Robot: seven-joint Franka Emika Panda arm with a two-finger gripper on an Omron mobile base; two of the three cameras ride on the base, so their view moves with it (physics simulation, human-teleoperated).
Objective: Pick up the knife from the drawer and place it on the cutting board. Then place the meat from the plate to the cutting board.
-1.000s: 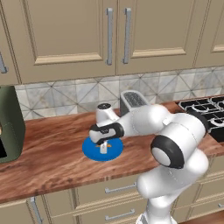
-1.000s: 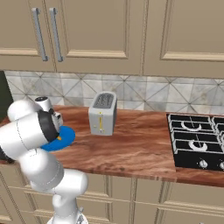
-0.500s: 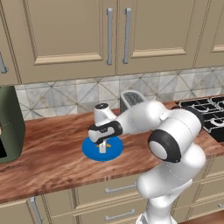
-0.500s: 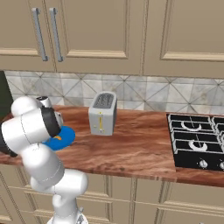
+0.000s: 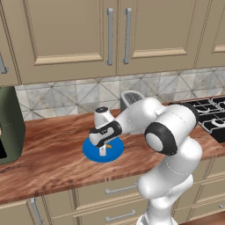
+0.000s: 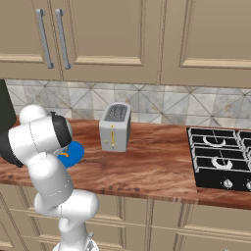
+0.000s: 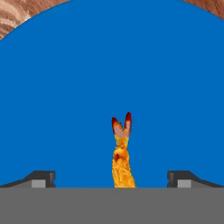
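Note:
The round blue plate (image 5: 93,154) lies on the wooden countertop, and the meat (image 7: 122,154), a small orange-yellow piece with a forked reddish tip, rests on it. My gripper (image 5: 103,150) points straight down over the plate. In the hand view the plate (image 7: 109,65) spreads wide, and the open gripper (image 7: 113,179) has one dark fingertip (image 7: 42,178) on each side of the meat, well apart from it. From the right base view the plate (image 6: 73,153) and the meat (image 6: 65,154) peek out beside my arm. The knife and the cutting board are out of view.
A silver toaster (image 6: 115,127) stands to the right of the plate against the tiled wall. A black stove (image 6: 220,159) fills the counter's right end. A dark green appliance (image 5: 9,125) stands at the left. Shut drawer fronts (image 5: 112,190) run below the counter.
The hand has stayed over the plate with its jaws wide. The arm's upper links have leaned slightly to the left.

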